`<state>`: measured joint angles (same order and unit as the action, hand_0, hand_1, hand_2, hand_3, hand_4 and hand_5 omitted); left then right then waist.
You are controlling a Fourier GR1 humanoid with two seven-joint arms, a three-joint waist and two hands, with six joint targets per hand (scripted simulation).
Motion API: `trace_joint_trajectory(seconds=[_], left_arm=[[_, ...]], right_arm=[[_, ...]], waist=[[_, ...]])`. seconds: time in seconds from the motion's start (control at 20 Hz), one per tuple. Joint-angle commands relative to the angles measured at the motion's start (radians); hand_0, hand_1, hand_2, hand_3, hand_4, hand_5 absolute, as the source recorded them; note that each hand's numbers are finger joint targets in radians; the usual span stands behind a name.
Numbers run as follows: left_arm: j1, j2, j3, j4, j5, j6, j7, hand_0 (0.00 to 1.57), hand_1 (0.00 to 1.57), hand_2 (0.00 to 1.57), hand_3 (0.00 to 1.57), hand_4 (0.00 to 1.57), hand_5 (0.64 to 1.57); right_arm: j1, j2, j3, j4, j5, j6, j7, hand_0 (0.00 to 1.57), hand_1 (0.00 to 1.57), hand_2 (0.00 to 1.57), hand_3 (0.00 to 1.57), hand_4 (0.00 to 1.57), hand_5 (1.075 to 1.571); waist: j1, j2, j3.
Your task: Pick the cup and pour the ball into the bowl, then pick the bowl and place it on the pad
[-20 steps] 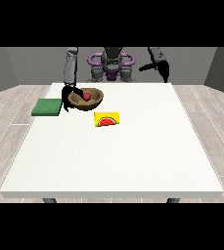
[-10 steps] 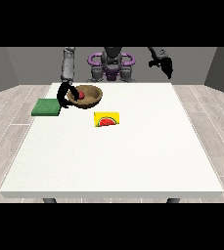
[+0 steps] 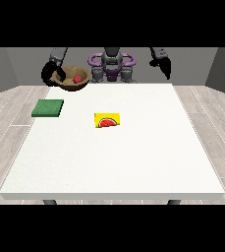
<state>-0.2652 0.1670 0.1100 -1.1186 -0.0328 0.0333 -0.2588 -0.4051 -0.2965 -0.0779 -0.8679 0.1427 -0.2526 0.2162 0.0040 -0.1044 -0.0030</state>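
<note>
no readable text or labels

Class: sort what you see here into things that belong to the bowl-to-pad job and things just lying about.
Belongs to the job:
bowl
red ball inside it
green pad
hand at the view's left, holding the bowl
yellow watermelon cup

Lying about:
nothing

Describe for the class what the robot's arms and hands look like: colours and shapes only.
Each arm is a slim grey segment ending in a black hand. The hand at the view's left and the hand at the view's right match in colour. Purple rings sit at the hips. No cables or markings are discernible.
</note>
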Motion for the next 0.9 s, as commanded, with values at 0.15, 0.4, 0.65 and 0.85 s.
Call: trace_joint_trajectory(seconds=[0.15, 0.4, 0.65, 0.85], left_arm=[[0.019, 0.001, 0.011, -0.036, 0.021, -0.032, -0.060, 0.00, 0.00, 0.00, 0.00, 1.02, 1.431], [-0.081, 0.052, 0.051, -0.062, 0.053, -0.060, -0.046, 0.00, 0.00, 0.00, 0.00, 1.22, 1.481], [-0.129, 0.313, 0.269, -0.014, 0.237, -0.267, -0.043, 0.00, 0.00, 0.00, 0.00, 1.32, 1.562], [-0.099, 0.394, 0.351, 0.058, 0.282, -0.339, -0.140, 0.00, 0.00, 0.00, 0.00, 1.28, 1.571]], right_arm=[[-0.045, -0.127, -0.107, -0.028, -0.056, 0.085, 0.056, 1.57, 1.57, 1.57, 0.68, 0.79, 1.570], [-0.099, -0.227, -0.187, 0.048, -0.082, 0.124, -0.044, 1.57, 1.57, 1.57, 0.47, 0.83, 1.570], [-0.059, -0.259, -0.235, 0.054, -0.115, 0.137, -0.137, 1.57, 1.57, 1.57, 0.00, 0.88, 1.571], [-0.074, -0.287, -0.264, 0.063, -0.119, 0.123, -0.178, 1.57, 1.57, 1.57, 0.00, 0.82, 1.570]], waist=[[0.023, 0.084, 0.0029], [0.065, 0.205, 0.0035], [0.074, 0.251, 0.0029], [0.099, 0.305, 0.0026]])
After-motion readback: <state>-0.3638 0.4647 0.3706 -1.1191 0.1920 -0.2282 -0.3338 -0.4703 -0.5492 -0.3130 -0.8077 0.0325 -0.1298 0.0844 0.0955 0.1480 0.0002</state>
